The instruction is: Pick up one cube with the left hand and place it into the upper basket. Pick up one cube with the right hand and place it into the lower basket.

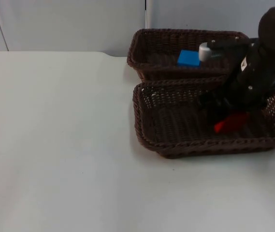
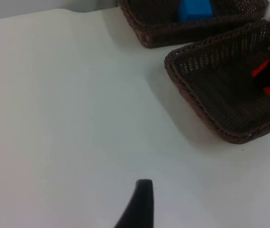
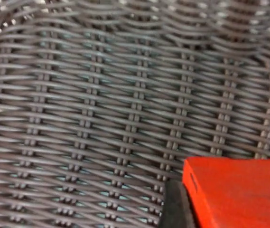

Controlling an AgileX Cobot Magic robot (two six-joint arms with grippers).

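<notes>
Now: right claw (image 1: pixel 224 122) down inside the lower basket (image 1: pixel 147 116), near that basket's right half, clamped on a red cube (image 1: pixel 231 122). Red cube caught between the black fingers, just above the woven floor of the basket; touching the weave or hanging just clear, cannot tell. From the right wrist, red cube (image 3: pixel 239 192) close up, pressed against one black fingertip (image 3: pixel 175 206), brown weave of the basket floor (image 3: pixel 101 118) right behind. From the left wrist, two slivers of the red cube (image 2: pixel 260 69) peeking out among the dark fingers inside the lower basket (image 2: pixel 191 99).

Upper basket (image 1: pixel 137 48) at the desk's far edge, against the grey wall, its near rim touching the far rim of the lower basket. Blue cube (image 1: pixel 189 58) lying flat on the floor of the upper basket, near its middle, well apart from both claws. Same blue cube (image 2: pixel 195 9) seen from the left wrist, inside the upper basket (image 2: pixel 139 28).

Left arm waiting near the desk's far left corner, well apart from both baskets. Left claw (image 2: pixel 139 204) hovering over bare white desk (image 1: pixel 55 135), one black fingertip (image 2: pixel 142 194) in sight; fingers apart.
</notes>
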